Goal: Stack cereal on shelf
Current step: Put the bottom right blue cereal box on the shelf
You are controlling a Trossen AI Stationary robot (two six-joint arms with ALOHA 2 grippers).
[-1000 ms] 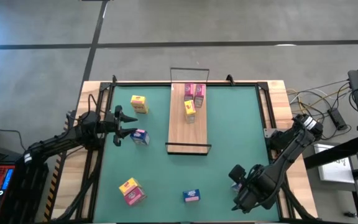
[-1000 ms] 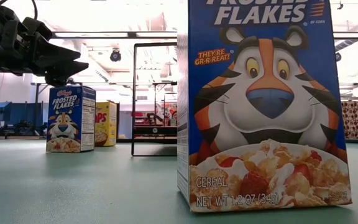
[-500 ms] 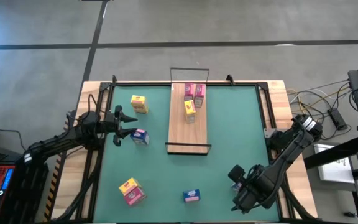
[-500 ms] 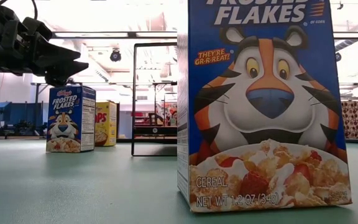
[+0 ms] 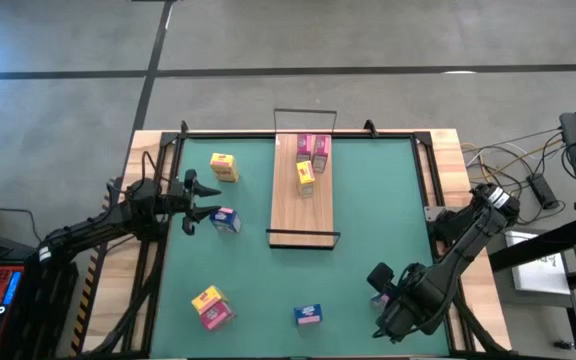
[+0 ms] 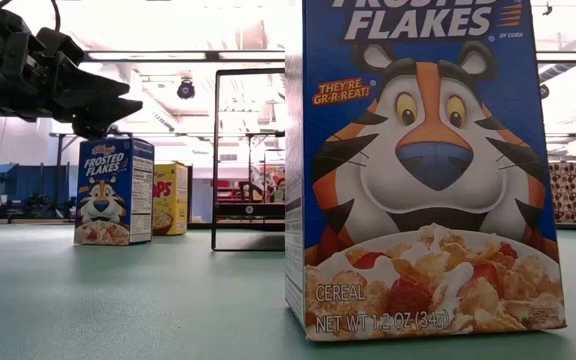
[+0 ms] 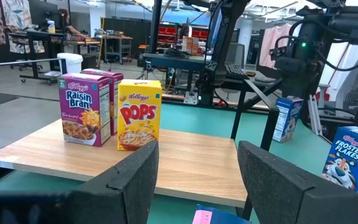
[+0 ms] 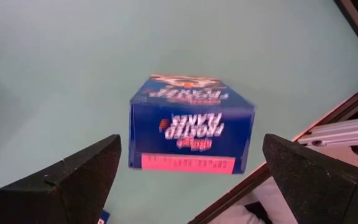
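The light-wood shelf [image 5: 303, 200] lies at mid-table and carries two pink boxes [image 5: 313, 147] and a yellow one [image 5: 306, 176], all upright in the left wrist view [image 7: 91, 107]. My left gripper [image 5: 196, 200] [image 7: 197, 155] is open and hovers just left of a blue cereal box [image 5: 226, 220] [image 6: 115, 190], facing the shelf. My right gripper [image 5: 378, 285] [image 8: 191, 149] is open above another blue box [image 8: 191, 124] near the near-right corner. Its fingers stand either side of the box without touching it. That box stands on the green table.
More loose boxes stand on the table: a yellow one [image 5: 224, 166] at far left, a yellow-and-pink pair [image 5: 211, 306] at near left, and a blue one [image 5: 308, 314] [image 6: 423, 170] by the near edge. Black wire rails [image 5: 304, 238] close the shelf's short ends.
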